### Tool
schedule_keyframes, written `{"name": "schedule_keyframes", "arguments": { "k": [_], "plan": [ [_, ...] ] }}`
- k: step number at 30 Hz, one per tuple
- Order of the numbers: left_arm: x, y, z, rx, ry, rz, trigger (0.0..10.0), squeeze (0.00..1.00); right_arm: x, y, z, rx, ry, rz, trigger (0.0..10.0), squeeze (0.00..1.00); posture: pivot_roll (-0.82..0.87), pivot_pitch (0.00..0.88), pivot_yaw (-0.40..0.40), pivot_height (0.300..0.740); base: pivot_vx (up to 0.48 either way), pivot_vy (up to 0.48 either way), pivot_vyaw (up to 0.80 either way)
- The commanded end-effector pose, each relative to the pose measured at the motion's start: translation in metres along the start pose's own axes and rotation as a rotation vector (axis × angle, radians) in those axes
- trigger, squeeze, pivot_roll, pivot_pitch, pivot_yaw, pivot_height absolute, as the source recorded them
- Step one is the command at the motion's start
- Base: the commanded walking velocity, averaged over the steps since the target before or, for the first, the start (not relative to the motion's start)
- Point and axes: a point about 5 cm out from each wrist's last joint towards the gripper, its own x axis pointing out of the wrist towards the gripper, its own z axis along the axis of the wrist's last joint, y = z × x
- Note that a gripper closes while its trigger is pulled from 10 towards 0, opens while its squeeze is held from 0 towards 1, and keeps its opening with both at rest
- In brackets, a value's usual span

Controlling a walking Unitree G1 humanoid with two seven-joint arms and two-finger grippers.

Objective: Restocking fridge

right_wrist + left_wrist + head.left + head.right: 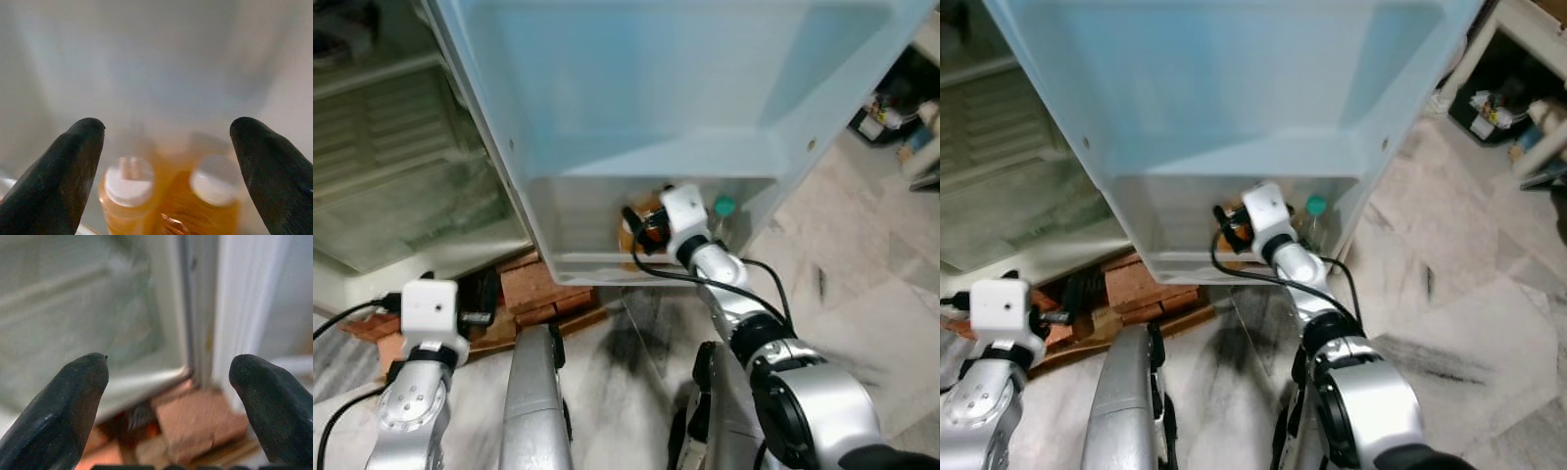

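Take the open fridge door (636, 88) as your landmark: it swings out toward you, its pale inner panel facing up at the head camera, and a clear bin (578, 220) runs along its lower edge.

Your right tool (166, 147) is reaching into that door bin, its wrist just above the bin's front lip. Its two black fingers (63, 171) stand wide apart with nothing between them, so it is open. Straight ahead of them, inside the bin, two orange bottles (168, 196) with white caps stand upright, touching side by side; they look blurred in the right wrist view. From the head camera you see only a patch of that orange beside the wrist, mostly hidden behind it. Just beside the wrist, further along the bin toward the door's outer edge, a clear bottle with a green cap (723, 208) stands upright.

Your left tool (168, 391) hangs low, beside the door's hinge edge. Its fingers (58, 416) are also spread wide and empty. Past them you see the foot of the fridge cabinet (98, 323), with pale, blurred shelves inside, and reddish bricks (195, 423) lying under the hinge corner of the door.

Beyond the door's outer edge, on the marbled floor (862, 284), some dark clutter (886, 113) sits well apart from the bin; you cannot tell what it is.
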Motion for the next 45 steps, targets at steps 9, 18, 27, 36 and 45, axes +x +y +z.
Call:
{"name": "schedule_keyframes", "arguments": {
  "k": [9, 18, 27, 36, 45],
  "plan": [
    [0.019, -0.010, -0.003, 0.002, -0.015, -0.074, 10.0, 0.00, -0.022, -0.023, -0.002, 0.097, -0.067, -0.088, 10.0, 0.00, 0.02, 0.000, 0.034, 0.580, 0.000, 0.000, 0.00],
    [0.021, -0.012, -0.003, -0.038, -0.057, -0.048, 10.0, 0.00, -0.045, -0.024, -0.011, 0.093, -0.062, -0.167, 10.0, 0.00, 0.02, 0.000, 0.007, 0.634, 0.000, 0.000, 0.00],
    [0.010, -0.025, 0.008, 0.033, -0.139, -0.109, 10.0, 0.00, -0.053, -0.021, -0.001, 0.091, -0.115, -0.237, 10.0, 0.00, 0.02, 0.000, 0.007, 0.693, 0.000, 0.000, 0.00],
    [0.004, -0.032, 0.001, 0.033, -0.112, -0.135, 10.0, 0.00, -0.066, -0.019, -0.016, 0.166, -0.043, -0.229, 10.0, 0.00, 0.02, 0.000, 0.010, 0.740, 0.000, 0.000, 0.00],
    [-0.004, -0.040, -0.002, 0.016, -0.090, -0.143, 10.0, 0.00, -0.077, -0.009, -0.023, 0.244, 0.003, -0.184, 10.0, 0.00, 0.02, 0.000, -0.002, 0.740, 0.000, 0.000, 0.00]
  ]
}}
